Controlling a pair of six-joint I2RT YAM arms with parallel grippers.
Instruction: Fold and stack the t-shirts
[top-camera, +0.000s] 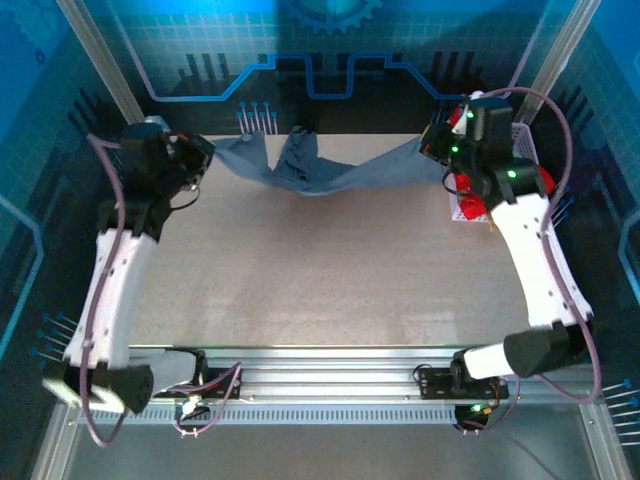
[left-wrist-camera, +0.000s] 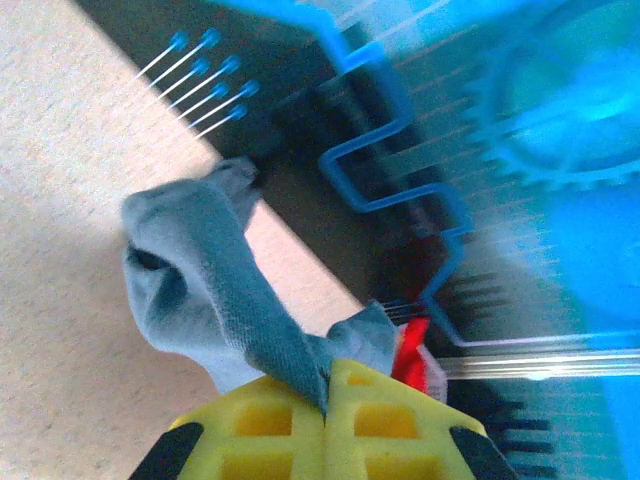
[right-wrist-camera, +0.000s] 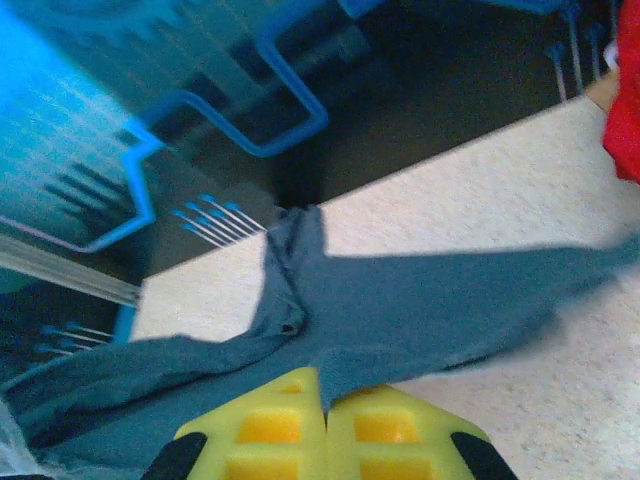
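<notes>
The right gripper (right-wrist-camera: 325, 400) has its two yellow fingers (right-wrist-camera: 265, 425) pressed together on a fold of the slate-blue t-shirt (right-wrist-camera: 420, 310). The cloth hangs stretched above the speckled table (right-wrist-camera: 520, 190), one bunched part reaching towards the table's edge by the blue-patterned backdrop (right-wrist-camera: 120, 110). A red t-shirt (right-wrist-camera: 625, 110) shows near the table's corner at the right.

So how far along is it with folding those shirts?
Early. Nothing looks folded or stacked yet. Both the left gripper and right gripper are shut on the grey-blue t-shirt, stretched between them above the far side of the table. Left to do: folding it, then the red t-shirt bunched at the right, and stacking.
</notes>
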